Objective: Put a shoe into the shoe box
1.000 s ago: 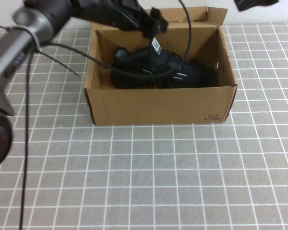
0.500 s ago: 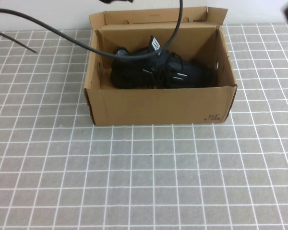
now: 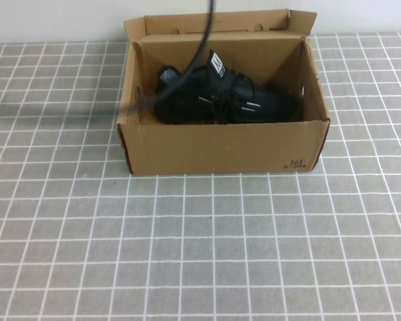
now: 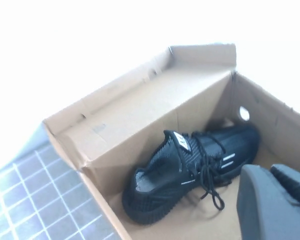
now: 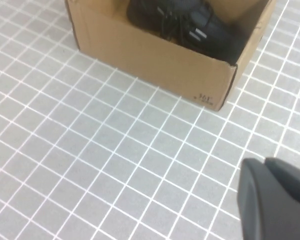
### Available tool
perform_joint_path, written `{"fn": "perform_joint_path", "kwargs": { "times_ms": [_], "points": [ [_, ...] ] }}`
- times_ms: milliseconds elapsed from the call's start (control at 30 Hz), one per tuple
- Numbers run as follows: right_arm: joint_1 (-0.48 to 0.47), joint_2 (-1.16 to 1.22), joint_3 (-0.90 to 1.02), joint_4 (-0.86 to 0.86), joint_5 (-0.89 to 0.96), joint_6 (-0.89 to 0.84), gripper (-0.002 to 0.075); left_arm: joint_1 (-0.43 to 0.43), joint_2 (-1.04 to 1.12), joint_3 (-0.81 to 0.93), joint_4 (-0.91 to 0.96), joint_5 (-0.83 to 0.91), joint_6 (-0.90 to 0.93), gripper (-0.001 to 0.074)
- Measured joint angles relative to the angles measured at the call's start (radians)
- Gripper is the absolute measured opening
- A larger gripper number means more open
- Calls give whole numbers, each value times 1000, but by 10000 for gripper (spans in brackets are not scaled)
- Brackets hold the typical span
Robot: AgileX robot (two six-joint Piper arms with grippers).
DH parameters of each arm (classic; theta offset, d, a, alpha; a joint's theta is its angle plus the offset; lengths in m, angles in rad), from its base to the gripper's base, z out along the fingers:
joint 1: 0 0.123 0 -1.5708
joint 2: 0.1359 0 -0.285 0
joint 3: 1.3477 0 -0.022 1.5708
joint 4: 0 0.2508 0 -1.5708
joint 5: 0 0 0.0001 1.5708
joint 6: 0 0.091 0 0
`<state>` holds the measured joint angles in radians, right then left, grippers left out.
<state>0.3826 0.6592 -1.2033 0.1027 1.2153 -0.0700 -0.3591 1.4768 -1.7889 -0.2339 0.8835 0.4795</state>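
Grey grid-tiled table (image 3: 207, 247), white wall behind it. shoe box (image 3: 220, 148) sits open at the far middle of the table, flaps up, small dark printed mark on its front wall near the right corner. shoe (image 3: 220, 100) lies inside on the box floor, heel toward the robot's left, toe toward the right, sole down, tongue with white mark standing up. 1 black cable (image 3: 187, 67) hangs from above and passes close in front of the high camera, clear of the shoe and the box.

left end effector (image 4: 275, 202): off the high view, only its dark fingers show at the edge of the left wrist view, above the box's open top and clear of the shoe. Fingers fully closed, nothing between them.

right end effector (image 5: 272, 197): also off the high view, over bare table on the near side of the box, well apart from it. Fingers fully closed, holding nothing.
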Motion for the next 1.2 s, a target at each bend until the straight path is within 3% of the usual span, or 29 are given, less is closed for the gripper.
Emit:
{"fn": "perform_joint_path", "kwargs": {
  "times_ms": [400, 533, 833, 1200],
  "points": [
    [-2, -330, 367, 16, -275, 3, -16, 0, -799, 1060, -62, -778, -11, 1],
    [-2, -341, 486, 28, -443, 3, -16, 0, -975, 1299, -69, -927, -11, 1],
    [-2, -337, 683, 56, -808, 3, -16, 0, -1034, 1548, -78, -1135, 3, 1],
    [-2, -337, 813, 57, -823, 6, -16, 0, -1034, 1717, -83, -1146, 7, 0]
  ]
}}
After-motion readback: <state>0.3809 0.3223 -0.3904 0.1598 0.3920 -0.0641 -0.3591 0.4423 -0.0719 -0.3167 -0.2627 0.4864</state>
